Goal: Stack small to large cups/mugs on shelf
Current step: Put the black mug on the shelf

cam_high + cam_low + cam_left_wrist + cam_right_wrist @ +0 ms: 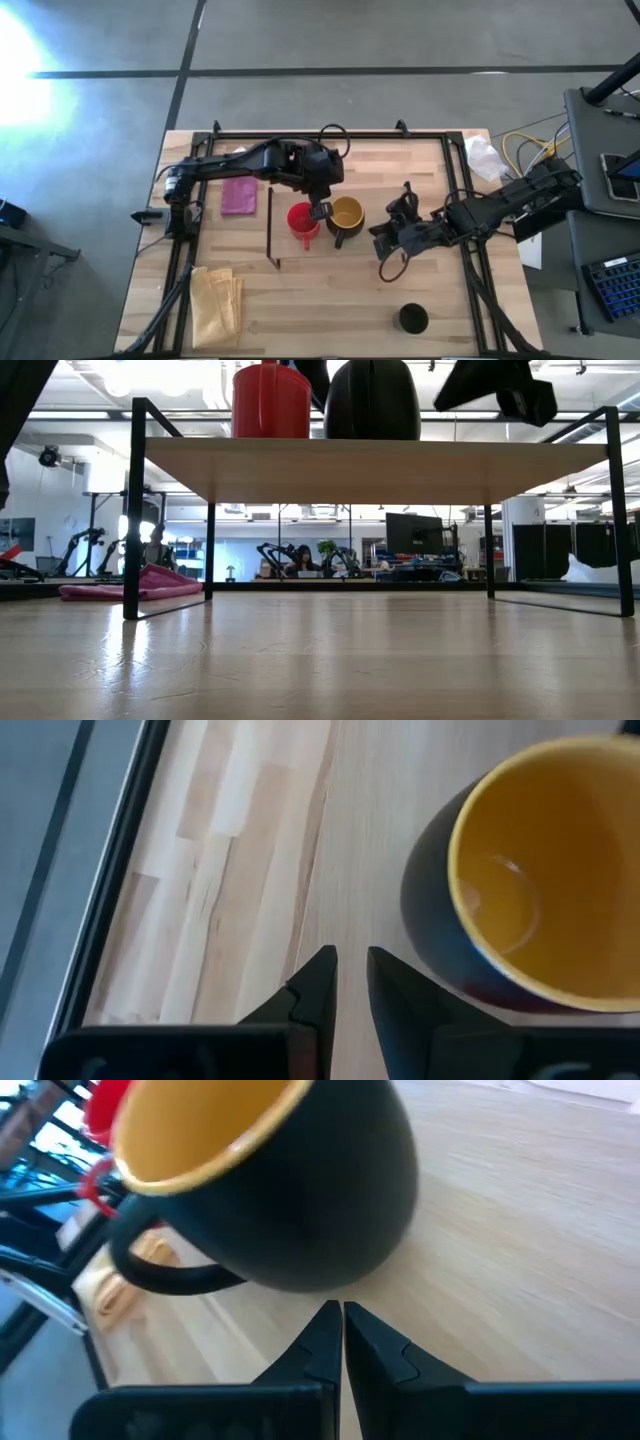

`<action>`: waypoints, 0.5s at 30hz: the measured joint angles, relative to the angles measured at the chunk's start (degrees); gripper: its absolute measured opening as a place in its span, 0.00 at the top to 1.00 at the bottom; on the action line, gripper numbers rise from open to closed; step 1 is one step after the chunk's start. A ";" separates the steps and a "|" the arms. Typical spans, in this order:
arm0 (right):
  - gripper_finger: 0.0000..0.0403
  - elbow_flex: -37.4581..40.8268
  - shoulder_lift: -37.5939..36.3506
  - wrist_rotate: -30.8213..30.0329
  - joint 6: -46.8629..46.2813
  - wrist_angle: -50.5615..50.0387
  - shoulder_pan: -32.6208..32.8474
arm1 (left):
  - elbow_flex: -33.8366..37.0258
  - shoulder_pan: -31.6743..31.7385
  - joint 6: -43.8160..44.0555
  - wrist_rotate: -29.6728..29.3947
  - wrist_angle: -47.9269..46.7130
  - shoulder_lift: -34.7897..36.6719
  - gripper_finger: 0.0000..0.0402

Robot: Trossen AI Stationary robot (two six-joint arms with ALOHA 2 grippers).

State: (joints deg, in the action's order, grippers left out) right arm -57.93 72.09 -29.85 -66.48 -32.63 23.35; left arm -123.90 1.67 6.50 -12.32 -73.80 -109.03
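Observation:
The red-pink cup (300, 218) (271, 402) and the mustard-yellow mug (346, 214) (372, 402) with its dark outside stand upright, side by side, on the light-wood shelf (370, 465). The black cup (413, 318) stands alone on the tabletop near the near edge. My left gripper (320, 211) (351, 982) hangs slightly open between the two shelf cups, close beside the mug's wall and apart from it. My right gripper (383, 240) (341, 1325) is shut, with its tips right at the mug's dark wall (300, 1230), on the side away from the red-pink cup. My right gripper points its shut fingertips (328, 1320) level at the lower dark wall of the yellow mug (330, 1280), coming from the table's right. I cannot tell whether they touch it. The mug stands upright on the shelf board.
A pink cloth (238, 195) (130, 584) lies on the table left of the shelf's black bracket (270, 228). A folded yellow cloth (215, 300) lies near the table's near-left corner. White packaging (483, 158) and cables sit at the right edge.

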 joint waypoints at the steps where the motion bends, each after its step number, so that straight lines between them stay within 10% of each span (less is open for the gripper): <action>1: 0.98 0.00 0.02 -0.02 0.04 1.00 0.00 | 0.59 0.00 -0.09 0.08 0.04 0.00 0.89; 15: 0.98 0.00 0.04 -1.90 2.99 5.93 -0.47 | 2.54 -0.17 -0.92 2.81 2.91 -0.11 0.89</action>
State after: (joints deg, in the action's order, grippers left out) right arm -57.93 72.14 -31.74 -63.49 -26.70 22.88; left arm -121.36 1.50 5.58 -9.51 -70.89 -109.14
